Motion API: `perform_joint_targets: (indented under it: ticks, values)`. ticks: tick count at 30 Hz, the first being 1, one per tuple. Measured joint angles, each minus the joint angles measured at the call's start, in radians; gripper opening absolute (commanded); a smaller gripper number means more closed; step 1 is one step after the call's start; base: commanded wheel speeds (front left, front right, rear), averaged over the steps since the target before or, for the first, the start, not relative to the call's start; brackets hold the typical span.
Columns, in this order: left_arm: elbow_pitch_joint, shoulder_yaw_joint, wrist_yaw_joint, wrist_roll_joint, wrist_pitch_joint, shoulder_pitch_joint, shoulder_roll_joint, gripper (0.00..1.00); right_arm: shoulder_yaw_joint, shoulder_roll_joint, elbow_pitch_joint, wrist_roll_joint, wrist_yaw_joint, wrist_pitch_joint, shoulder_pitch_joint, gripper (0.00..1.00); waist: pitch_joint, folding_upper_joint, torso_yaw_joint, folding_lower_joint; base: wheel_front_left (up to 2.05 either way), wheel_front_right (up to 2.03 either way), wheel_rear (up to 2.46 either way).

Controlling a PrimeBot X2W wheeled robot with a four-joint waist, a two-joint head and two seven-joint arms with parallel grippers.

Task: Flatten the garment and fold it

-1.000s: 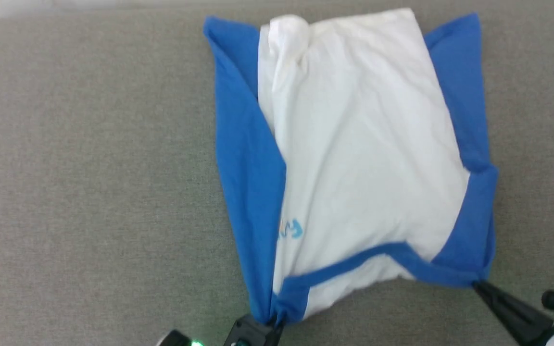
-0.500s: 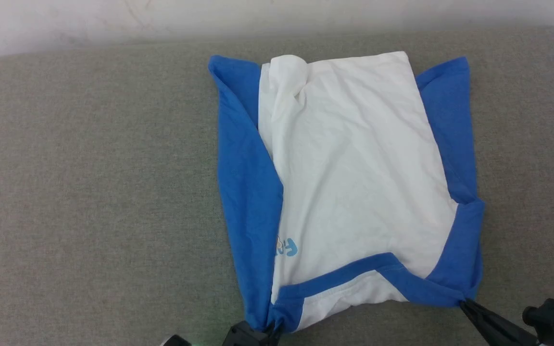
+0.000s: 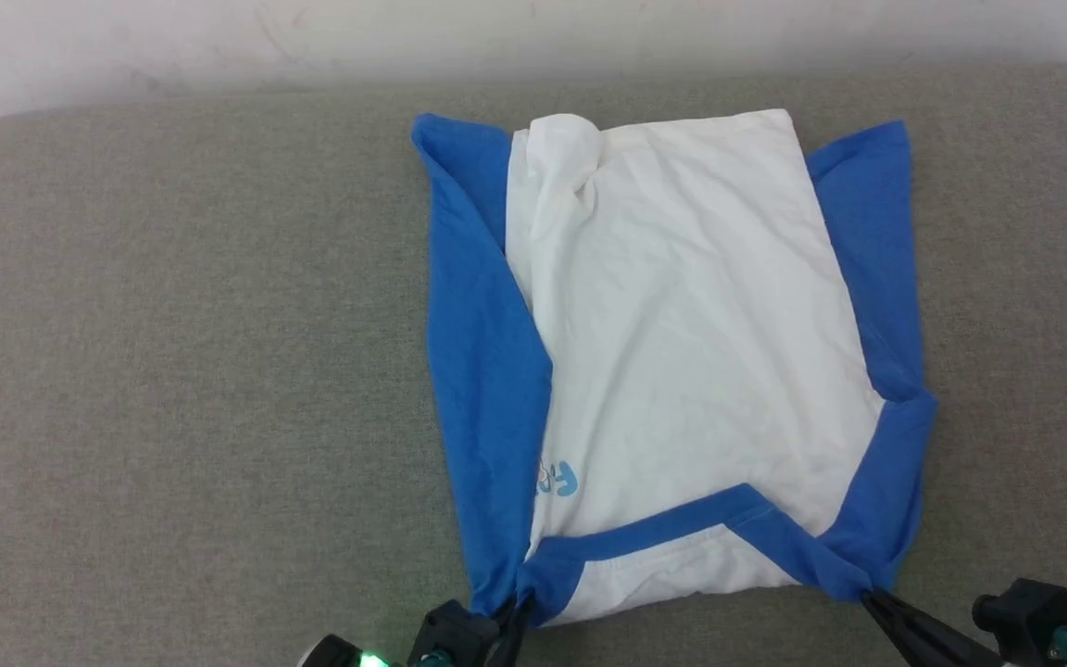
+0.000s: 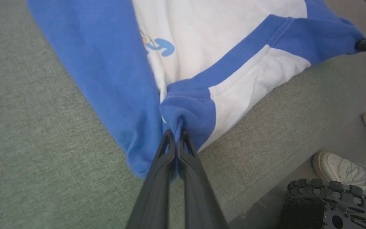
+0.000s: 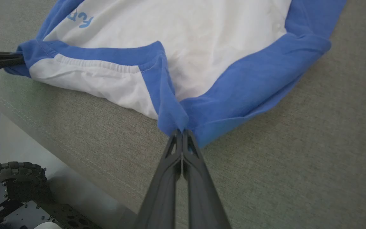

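I am pinching the raglan shirt (image 3: pixel 682 324) at its near edge with both tools. My left tool (image 3: pixel 517 604) is clamping shut on bunched blue fabric at the near left corner, beside the collar band (image 3: pixel 663 526). My right tool (image 3: pixel 870 597) is gripping the blue corner at the near right. The shirt is lying on a grey upholstered surface (image 3: pixel 172 371), its white body stretching away from me, blue sleeves running along both sides.
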Motion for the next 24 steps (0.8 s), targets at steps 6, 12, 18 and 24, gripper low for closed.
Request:
perform_joint_targets:
  ticks: [6,12,18,24]
  values:
    - [-0.014,0.045,0.051,0.000,-0.088,0.023,-0.019,1.00,-0.025,-0.008,-0.010,0.011,0.000,-0.011,0.007,1.00,0.006,0.0000,0.007,0.0001,0.00,0.00,0.00]
    - [-0.158,0.139,0.104,-0.044,-0.182,0.089,-0.007,1.00,-0.138,-0.018,-0.098,0.049,0.000,-0.035,0.070,1.00,-0.008,0.0000,0.015,0.0000,0.00,0.00,0.00]
    - [-0.316,0.284,0.225,0.093,-0.237,0.082,0.026,1.00,-0.412,0.104,-0.200,-0.010,0.000,-0.105,0.087,1.00,-0.022,0.0000,0.024,0.0000,0.00,0.00,0.00]
    - [-0.375,0.336,0.315,0.334,-0.239,0.071,-0.012,1.00,-0.548,0.316,-0.290,-0.134,0.000,-0.113,0.086,1.00,-0.030,0.0000,0.032,0.0000,0.00,0.00,0.00]
